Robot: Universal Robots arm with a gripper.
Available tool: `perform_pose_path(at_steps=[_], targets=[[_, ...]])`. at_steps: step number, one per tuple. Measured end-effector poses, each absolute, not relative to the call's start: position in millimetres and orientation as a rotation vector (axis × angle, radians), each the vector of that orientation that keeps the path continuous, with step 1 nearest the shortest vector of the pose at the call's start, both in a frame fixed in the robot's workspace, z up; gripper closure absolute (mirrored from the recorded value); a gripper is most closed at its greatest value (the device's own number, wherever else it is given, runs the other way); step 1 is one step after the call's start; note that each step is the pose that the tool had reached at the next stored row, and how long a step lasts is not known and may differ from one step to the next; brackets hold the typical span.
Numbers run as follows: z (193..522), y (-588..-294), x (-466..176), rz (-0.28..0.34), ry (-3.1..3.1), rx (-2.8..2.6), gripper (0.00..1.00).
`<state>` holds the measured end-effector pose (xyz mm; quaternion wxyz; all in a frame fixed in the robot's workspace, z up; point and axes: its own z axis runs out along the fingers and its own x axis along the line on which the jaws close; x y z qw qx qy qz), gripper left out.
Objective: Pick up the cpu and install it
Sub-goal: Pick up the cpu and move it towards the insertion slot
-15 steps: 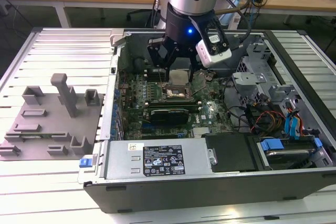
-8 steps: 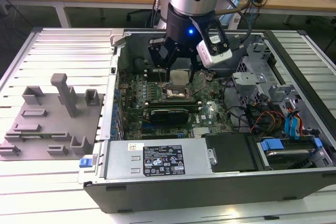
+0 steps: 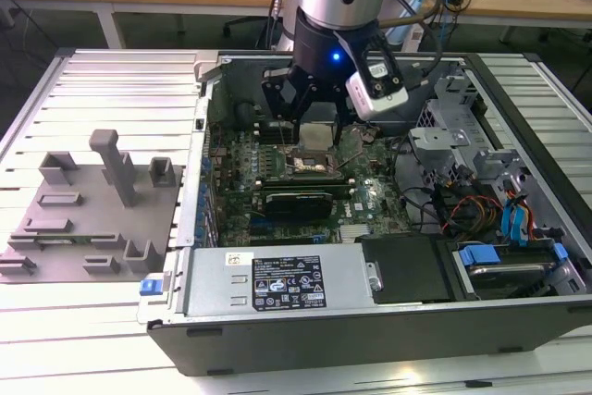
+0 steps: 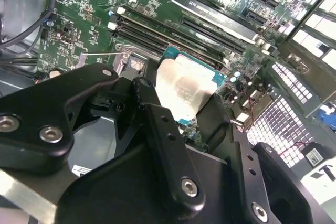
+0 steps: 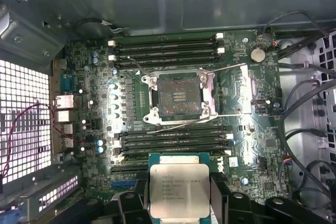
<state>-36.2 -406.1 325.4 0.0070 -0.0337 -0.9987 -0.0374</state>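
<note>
The cpu (image 5: 179, 184), a thin square chip with a silvery top and green edge, is clamped between the black fingers (image 5: 131, 205) of my gripper (image 5: 179, 203), which is shut on it. In the second wrist view the cpu (image 4: 185, 88) hangs tilted above the green motherboard (image 4: 94, 3), with my gripper (image 4: 184, 107) closed around its sides. The socket (image 5: 178, 94) lies open and bare, its metal frame and lever raised, a short way from the chip. In the exterior view my gripper (image 3: 316, 122) holds the cpu (image 3: 317, 136) just above the socket (image 3: 310, 166) inside the computer case (image 3: 370, 339).
Memory slots (image 5: 168, 48) run along both sides of the socket. In the exterior view, drive cages and cables (image 3: 481, 191) crowd the case's right side, the power supply (image 3: 277, 282) lies along its near edge, and a grey fixture block (image 3: 88, 210) sits on the table at the left.
</note>
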Motion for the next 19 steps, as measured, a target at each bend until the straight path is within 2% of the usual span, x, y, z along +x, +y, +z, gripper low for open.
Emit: perform_pose_path(at_steps=[19], targets=[[314, -393, -36, -0.13, -3.123, -0.085, 0.45]])
